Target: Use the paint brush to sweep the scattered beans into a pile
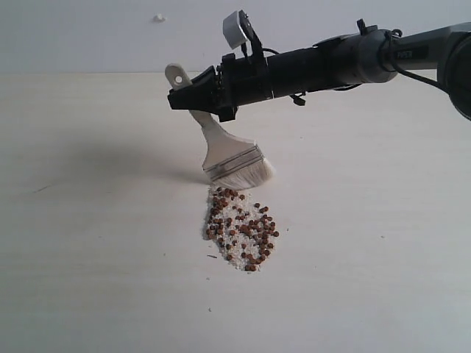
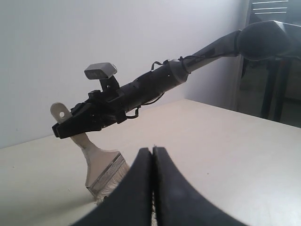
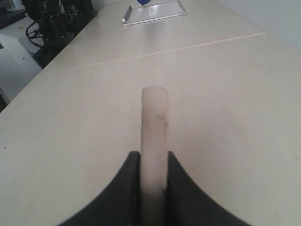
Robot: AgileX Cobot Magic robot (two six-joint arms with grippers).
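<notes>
The beans [image 1: 241, 229], small reddish-brown pellets mixed with white crumbs, lie gathered in one dense pile on the pale table. The paint brush [image 1: 221, 147] stands tilted just behind the pile, its off-white bristles [image 1: 246, 175] touching the table at the pile's far edge. My right gripper [image 1: 193, 98] is shut on the brush's wooden handle [image 3: 154, 122], whose holed end sticks out beyond the jaws. The brush [image 2: 101, 167] and right arm also show in the left wrist view. My left gripper [image 2: 152, 153] is shut with nothing in it and does not appear in the exterior view.
A clear acrylic stand [image 3: 153, 12] sits at the far end of the table in the right wrist view. A small white speck [image 1: 159, 17] lies at the back. A dark chair or frame [image 2: 270, 61] stands beyond the table edge.
</notes>
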